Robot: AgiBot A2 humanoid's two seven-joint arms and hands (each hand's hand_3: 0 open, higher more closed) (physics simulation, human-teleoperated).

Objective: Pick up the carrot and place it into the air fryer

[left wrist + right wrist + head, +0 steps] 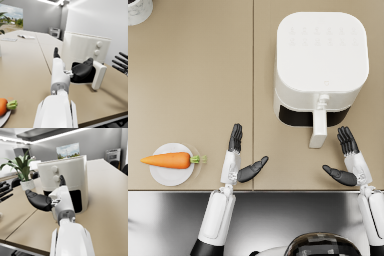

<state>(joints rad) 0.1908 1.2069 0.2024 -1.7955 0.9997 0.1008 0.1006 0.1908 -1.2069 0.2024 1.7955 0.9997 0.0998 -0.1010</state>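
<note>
An orange carrot [167,160] with a green top lies on a small white plate [172,176] at the table's front left; its leafy end [11,104] shows in the left wrist view. The white air fryer [320,60] stands at the back right, its drawer handle [318,129] pointing toward me. My left hand [239,156] hovers open over the table, right of the plate and apart from the carrot. My right hand [348,160] hangs open just right of the handle, holding nothing. The left hand [80,70] and right hand [46,199] both face the fryer front.
A white pot [138,10] stands at the table's far left corner; a potted plant [21,169] shows in the right wrist view. The table's front edge [253,190] runs just below both hands. Bare tabletop lies between plate and fryer.
</note>
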